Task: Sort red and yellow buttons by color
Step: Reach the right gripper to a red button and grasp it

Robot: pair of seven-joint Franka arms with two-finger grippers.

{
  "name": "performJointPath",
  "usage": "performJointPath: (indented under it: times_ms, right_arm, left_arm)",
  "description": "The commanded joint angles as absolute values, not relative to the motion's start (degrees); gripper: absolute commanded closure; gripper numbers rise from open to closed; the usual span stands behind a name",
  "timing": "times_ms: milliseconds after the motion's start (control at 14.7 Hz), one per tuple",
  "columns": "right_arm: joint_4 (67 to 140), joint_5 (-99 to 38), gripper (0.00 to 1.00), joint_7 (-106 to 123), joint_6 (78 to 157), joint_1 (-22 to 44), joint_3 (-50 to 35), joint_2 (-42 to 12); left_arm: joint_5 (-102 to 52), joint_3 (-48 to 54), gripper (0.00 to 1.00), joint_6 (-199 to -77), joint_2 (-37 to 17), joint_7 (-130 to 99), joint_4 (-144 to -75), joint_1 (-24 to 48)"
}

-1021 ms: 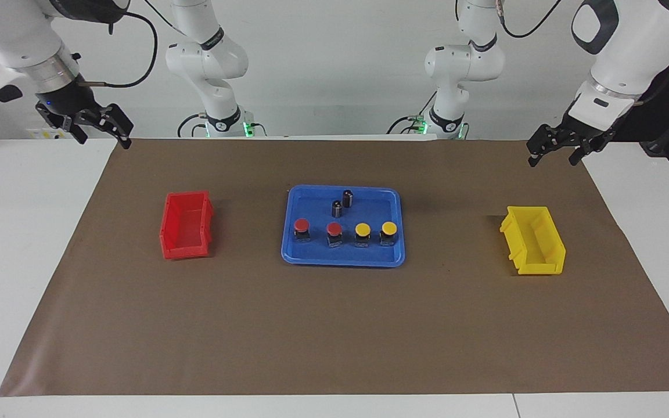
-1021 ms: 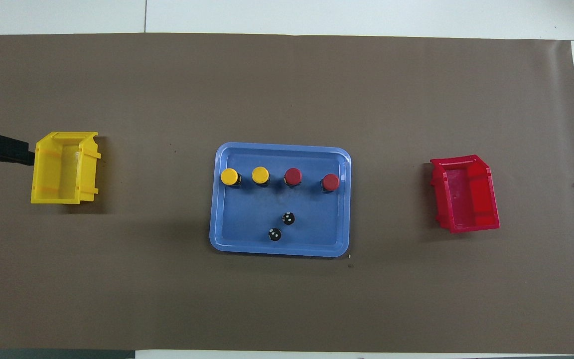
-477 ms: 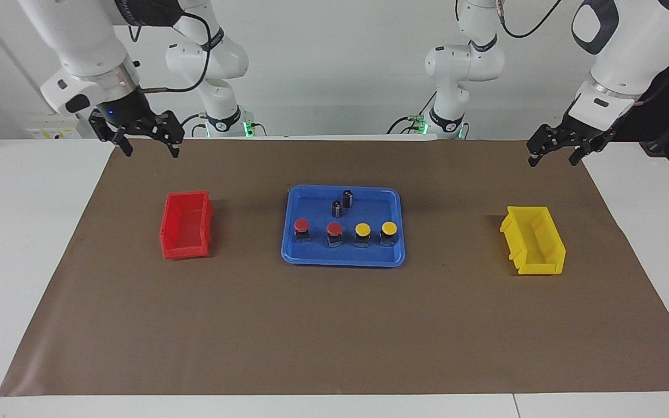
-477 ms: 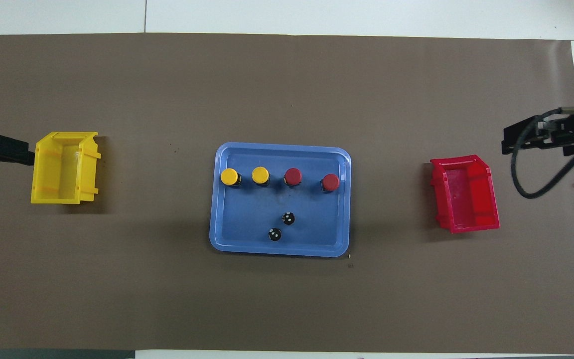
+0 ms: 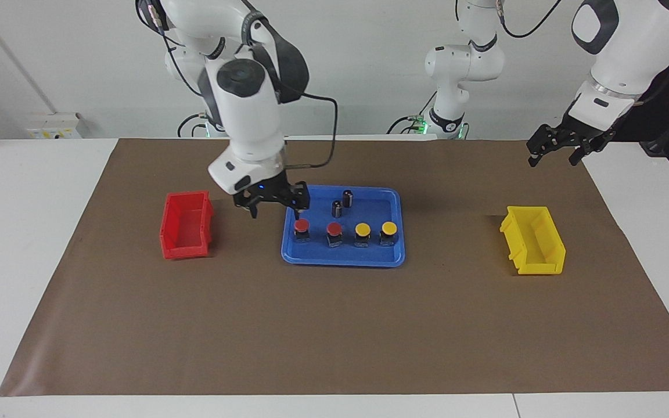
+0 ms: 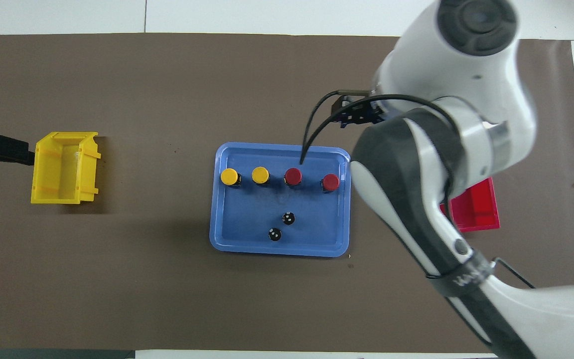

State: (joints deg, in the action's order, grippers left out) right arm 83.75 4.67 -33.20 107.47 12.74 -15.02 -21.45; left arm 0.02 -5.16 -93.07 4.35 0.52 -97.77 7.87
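Observation:
Two red buttons (image 5: 301, 226) (image 5: 334, 230) and two yellow buttons (image 5: 362, 230) (image 5: 389, 228) stand in a row in the blue tray (image 5: 343, 259). In the overhead view the yellow ones (image 6: 229, 176) (image 6: 260, 175) and red ones (image 6: 293, 175) (image 6: 330, 182) show clearly. My right gripper (image 5: 274, 210) is open, high above the table, just past the tray's corner toward the right arm's end. My left gripper (image 5: 552, 159) is open and waits above the mat's edge, close to the yellow bin (image 5: 535, 241).
A red bin (image 5: 186, 223) stands toward the right arm's end, partly covered by the arm in the overhead view (image 6: 476, 209). The yellow bin (image 6: 65, 167) stands toward the left arm's end. Two dark capless cylinders (image 5: 347, 198) (image 5: 337, 208) stand in the tray, nearer to the robots.
My right arm has swung in from the table's corner, past the red bin, and come partway down near the tray's corner. The left arm has not moved.

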Motion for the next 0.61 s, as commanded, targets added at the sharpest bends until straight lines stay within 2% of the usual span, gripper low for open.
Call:
performJointPath:
  times_ms: [0, 136, 340, 545]
  right_arm:
    - [91.99, 6.15, 0.01, -34.98, 116.07, 13.96, -15.21, -21.00]
    - [98.41, 7.12, 0.01, -35.07, 121.97, 14.06, -15.29, -20.66]
    - [100.54, 8.00, 0.01, -34.98, 122.17, 14.15, -15.38, -20.30]
    - [102.56, 8.00, 0.08, -34.89, 121.64, 14.15, -15.47, -19.52]
  left_arm:
    - [-0.70, -5.01, 0.00, -91.59, 4.57, 0.26, -97.82, 7.47]
    - [-0.62, -5.10, 0.00, -88.95, 4.66, 0.00, -97.65, 7.56]
    - [-0.62, -5.10, 0.00, -89.56, 4.57, 0.35, -97.56, 6.60]
    - [-0.62, -4.75, 0.00, -89.38, 4.66, -0.26, -97.65, 7.38]
